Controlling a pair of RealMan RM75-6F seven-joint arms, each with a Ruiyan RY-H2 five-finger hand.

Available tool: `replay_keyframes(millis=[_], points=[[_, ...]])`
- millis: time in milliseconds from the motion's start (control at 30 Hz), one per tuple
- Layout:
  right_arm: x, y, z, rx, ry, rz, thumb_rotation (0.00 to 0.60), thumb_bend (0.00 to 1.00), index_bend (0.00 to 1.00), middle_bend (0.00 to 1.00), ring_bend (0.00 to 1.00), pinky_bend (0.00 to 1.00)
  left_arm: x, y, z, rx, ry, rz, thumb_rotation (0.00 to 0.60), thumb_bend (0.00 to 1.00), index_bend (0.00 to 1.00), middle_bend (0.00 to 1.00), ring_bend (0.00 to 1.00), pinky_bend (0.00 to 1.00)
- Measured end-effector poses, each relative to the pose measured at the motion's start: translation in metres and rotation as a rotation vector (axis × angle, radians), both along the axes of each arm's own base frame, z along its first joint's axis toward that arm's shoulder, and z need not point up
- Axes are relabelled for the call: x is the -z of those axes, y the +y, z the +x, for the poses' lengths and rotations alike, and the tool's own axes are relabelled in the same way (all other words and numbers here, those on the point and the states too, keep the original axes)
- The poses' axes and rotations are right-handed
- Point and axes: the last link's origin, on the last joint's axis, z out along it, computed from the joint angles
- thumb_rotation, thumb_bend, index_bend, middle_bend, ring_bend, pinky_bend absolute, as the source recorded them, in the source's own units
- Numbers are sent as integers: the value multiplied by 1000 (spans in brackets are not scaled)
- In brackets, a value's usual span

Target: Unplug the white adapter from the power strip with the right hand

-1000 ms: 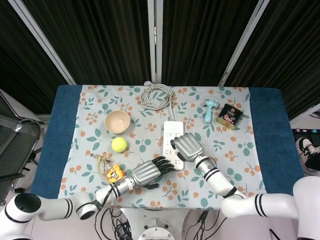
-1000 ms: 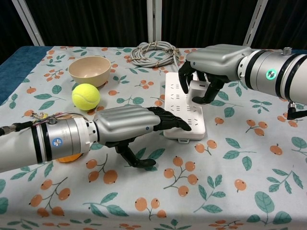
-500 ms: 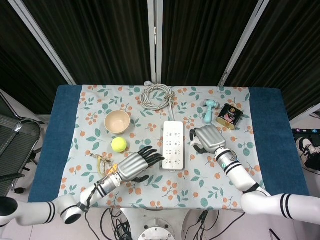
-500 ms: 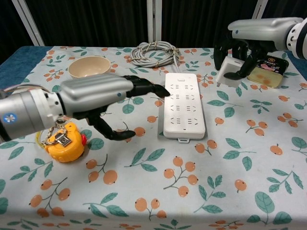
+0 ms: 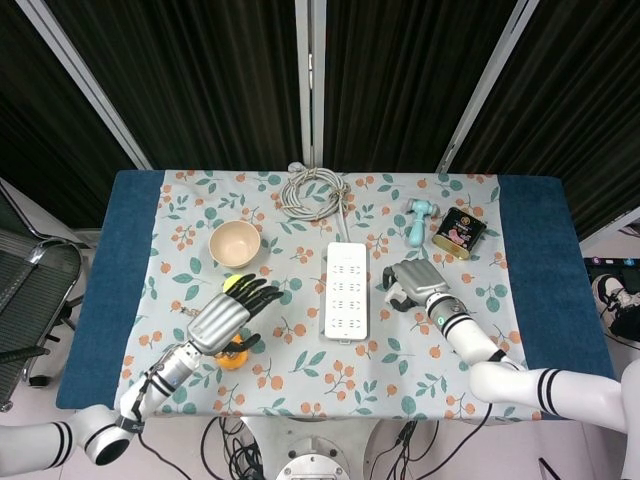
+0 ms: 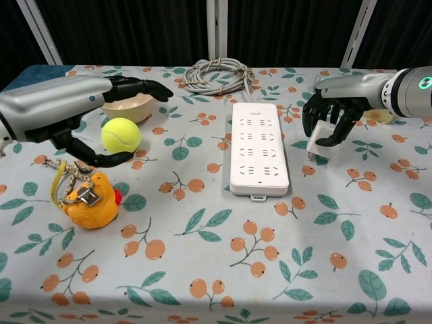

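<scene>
The left hand (image 6: 61, 108) is hovering with its fingers spread and nothing in them. The tennis ball (image 6: 121, 134) is sitting just under the fingertips, the bowl (image 6: 128, 104) is lying just beyond them, and the yellow duck keyring (image 6: 88, 198) is resting below the thumb.

Moving right, the power strip (image 6: 258, 147) is lying flat on the flowered tablecloth (image 6: 216, 256), its long axis running away from the robot toward the coiled cable (image 6: 219, 73). Every socket that shows is bare, so the unplugging itself looks done.

Further right, the right hand (image 6: 332, 111) is curling its fingers down around the adapter (image 6: 318, 138), gripping it from above. The adapter is hanging below the palm, beside the strip's right edge and apart from it, with its bottom at or just above the cloth; whether it is touching is hard to tell. Its long axis is standing roughly upright, leaning a little. Which way the prongs are facing cannot be told, as the fingers are covering much of the body.

What could go wrong: the grip is covering mainly the upper part, so the block could tip over if let go while leaning. Opening the fingers too high would let it drop and perhaps roll against the strip. Past the hand, the tin (image 5: 459, 232) and the small blue tool (image 5: 419, 219) are lying close enough to be knocked by a wide sweep.
</scene>
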Motion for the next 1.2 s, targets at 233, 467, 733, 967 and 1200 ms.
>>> replay_keyframes(millis=[233,467,733,967,1200], points=[[-13,-5,-4,9,-2,-64,600,26,0,0,0,6,-11,2,-13,-41,5,38,600,317,86,95,36,55],[-47,7,-17,-26,-37,-175,600,124,0,81,0,2,-51,8,-50,-138,34,168,600,314,86,95,36,54],[-120,61,-66,-141,-36,-487,600,160,0,106,0,4,-117,-10,-123,-365,83,372,600,313,86,95,36,54],[-162,144,-128,-73,-120,-667,600,159,0,112,0,5,-144,-56,-163,-520,91,462,600,310,87,98,36,49],[-168,190,-156,-52,-159,-670,600,165,0,106,0,5,-140,-91,-168,-572,88,499,600,303,91,99,36,34]])
